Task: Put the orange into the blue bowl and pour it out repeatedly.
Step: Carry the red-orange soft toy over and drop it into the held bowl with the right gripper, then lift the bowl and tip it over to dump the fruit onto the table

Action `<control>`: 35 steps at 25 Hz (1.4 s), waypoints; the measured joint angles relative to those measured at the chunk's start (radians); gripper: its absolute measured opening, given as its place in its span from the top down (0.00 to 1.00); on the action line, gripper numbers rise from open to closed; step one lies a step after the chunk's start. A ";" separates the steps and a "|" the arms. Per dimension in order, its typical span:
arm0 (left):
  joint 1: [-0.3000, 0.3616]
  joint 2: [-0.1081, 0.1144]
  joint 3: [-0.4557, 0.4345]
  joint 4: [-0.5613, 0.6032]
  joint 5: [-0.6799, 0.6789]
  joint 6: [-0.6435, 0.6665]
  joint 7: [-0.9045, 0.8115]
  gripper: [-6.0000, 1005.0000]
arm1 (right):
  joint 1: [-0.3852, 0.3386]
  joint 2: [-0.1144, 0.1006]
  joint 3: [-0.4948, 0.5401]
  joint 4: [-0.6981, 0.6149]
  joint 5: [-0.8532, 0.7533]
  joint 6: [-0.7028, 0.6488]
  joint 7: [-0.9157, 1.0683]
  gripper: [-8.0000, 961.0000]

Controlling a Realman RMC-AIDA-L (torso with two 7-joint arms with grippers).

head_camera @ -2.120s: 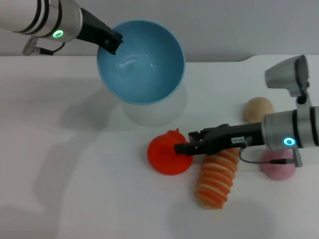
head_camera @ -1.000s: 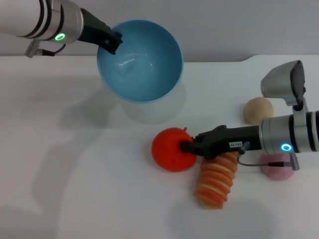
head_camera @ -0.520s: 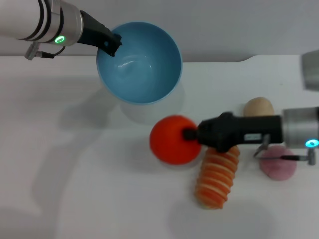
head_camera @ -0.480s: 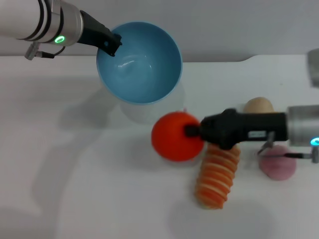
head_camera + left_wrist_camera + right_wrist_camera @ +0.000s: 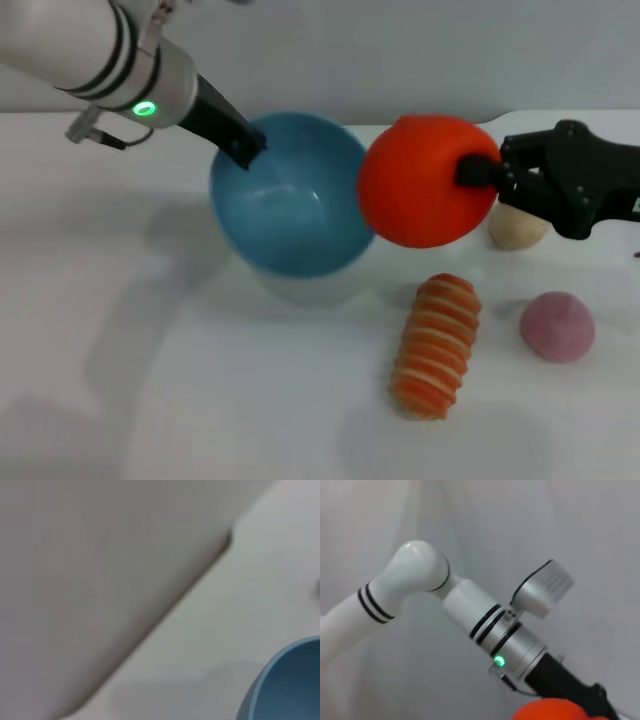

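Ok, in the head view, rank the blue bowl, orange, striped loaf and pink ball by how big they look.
1. the blue bowl, held at its rim by the left gripper
2. the orange, lifted in the right gripper, so nearer the camera and probably looking bigger than it is
3. the striped loaf
4. the pink ball

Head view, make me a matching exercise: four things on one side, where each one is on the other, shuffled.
Things:
1. orange
2. blue bowl
3. striped loaf
4. pink ball

Places:
A. lying on the table, in front of the bowl and orange
B. held at its rim by the left gripper
C. on the table, nearest the right edge
D. lifted by the right gripper

Pairs: 1-D, 2-B, 3-A, 4-C
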 joint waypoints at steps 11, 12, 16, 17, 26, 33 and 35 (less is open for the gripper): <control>-0.014 -0.004 0.083 0.016 -0.046 0.045 -0.007 0.99 | 0.113 0.003 -0.008 0.200 -0.094 0.157 -0.005 0.95; -0.014 -0.004 0.084 0.013 -0.046 0.038 -0.007 0.99 | 0.126 0.003 -0.008 0.213 -0.115 0.169 0.000 0.95; -0.010 -0.002 0.080 0.007 -0.046 0.026 -0.006 0.99 | 0.152 0.003 -0.008 0.241 -0.146 0.193 0.014 0.95; -0.008 -0.002 0.080 0.007 -0.046 0.026 -0.005 0.99 | 0.152 0.003 -0.006 0.241 -0.144 0.193 0.015 0.95; 0.000 0.001 0.076 -0.026 -0.037 -0.013 0.001 0.99 | 0.124 0.001 0.077 0.217 -0.129 0.207 -0.004 0.59; 0.026 0.003 0.094 -0.043 0.004 -0.154 0.016 0.99 | 0.031 0.007 0.197 0.144 -0.125 0.314 -0.214 0.39; 0.039 0.002 0.114 -0.042 0.021 -0.204 0.017 1.00 | 0.003 0.009 0.215 0.177 -0.101 0.367 -0.273 0.39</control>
